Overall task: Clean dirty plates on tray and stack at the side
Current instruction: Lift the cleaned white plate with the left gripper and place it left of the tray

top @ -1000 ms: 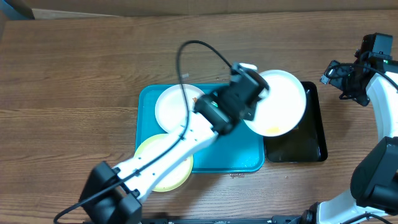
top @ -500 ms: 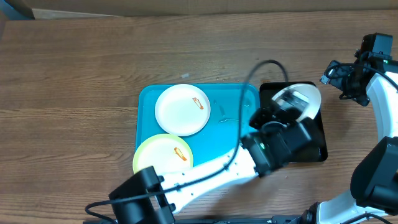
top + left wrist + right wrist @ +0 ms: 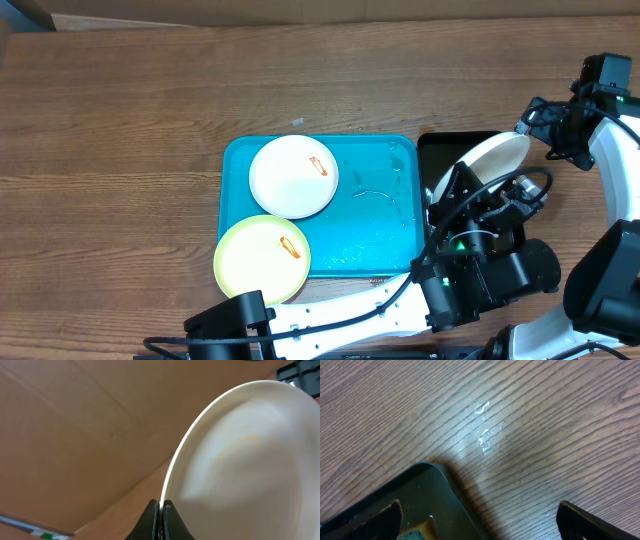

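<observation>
The turquoise tray (image 3: 385,215) holds a white plate (image 3: 290,180) at its back left and a pale yellow plate (image 3: 258,262) at its front left, each with an orange-red smear. My left gripper (image 3: 161,510) is shut on the rim of the third white plate (image 3: 492,160), held tilted on edge over the black tray (image 3: 438,150); this plate fills the right half of the left wrist view (image 3: 250,460). My right gripper (image 3: 480,520) is open and empty above the black tray's corner (image 3: 420,495) at the far right of the table.
The black tray stands right of the turquoise tray, mostly hidden by my left arm. A sponge corner (image 3: 417,530) shows in it. Water drops (image 3: 482,435) lie on the wooden table beside it.
My left arm has swung the white plate from the turquoise tray's right edge over to the black tray and tipped it up on edge. The right arm has not moved.
</observation>
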`<state>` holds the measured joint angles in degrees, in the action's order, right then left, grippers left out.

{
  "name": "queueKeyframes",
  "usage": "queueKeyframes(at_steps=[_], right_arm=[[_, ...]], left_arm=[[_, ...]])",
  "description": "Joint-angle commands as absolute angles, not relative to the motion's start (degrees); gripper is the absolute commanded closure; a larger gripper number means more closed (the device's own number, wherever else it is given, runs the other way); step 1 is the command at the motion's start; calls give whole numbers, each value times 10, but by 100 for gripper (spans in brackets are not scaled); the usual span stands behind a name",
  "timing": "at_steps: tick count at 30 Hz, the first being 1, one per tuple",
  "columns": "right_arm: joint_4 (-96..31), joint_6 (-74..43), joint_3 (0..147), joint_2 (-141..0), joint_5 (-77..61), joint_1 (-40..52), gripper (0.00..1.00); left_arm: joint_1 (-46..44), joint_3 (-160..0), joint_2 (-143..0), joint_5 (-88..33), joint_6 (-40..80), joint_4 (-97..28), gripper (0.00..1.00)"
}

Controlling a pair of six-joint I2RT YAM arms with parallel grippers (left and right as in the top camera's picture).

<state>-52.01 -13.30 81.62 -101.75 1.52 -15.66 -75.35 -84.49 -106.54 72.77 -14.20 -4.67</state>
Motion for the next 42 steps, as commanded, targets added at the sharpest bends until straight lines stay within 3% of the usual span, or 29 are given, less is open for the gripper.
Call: queueKeyframes(at_steps=[1, 11, 16, 21, 23, 30, 36, 42], right_arm=[[-517, -136, 816, -1018, 19, -156, 0], [-517, -136, 816, -1018, 19, -156, 0], [-517, -136, 816, -1018, 19, -156, 0], [-517, -136, 816, -1018, 19, -156, 0], [-517, -136, 816, -1018, 19, -156, 0], [-517, -136, 816, -1018, 19, -156, 0], [-517, -136, 816, -1018, 19, -156, 0], [-517, -136, 816, -1018, 19, -156, 0]], left_arm=[[-750, -857, -1067, 761, -159, -43, 96], [-731, -857, -1067, 741, -20, -106, 96], [-711, -857, -1067, 613, 123, -228, 96], [-665, -857, -1067, 406, 264, -314, 96], [-617, -857, -1062, 241, 316, -333, 96], [-418, -857, -1052, -103, 319, -340, 96], [-211, -857, -1052, -255, 305, -383, 96], [0, -857, -1052, -296, 279, -420, 96]])
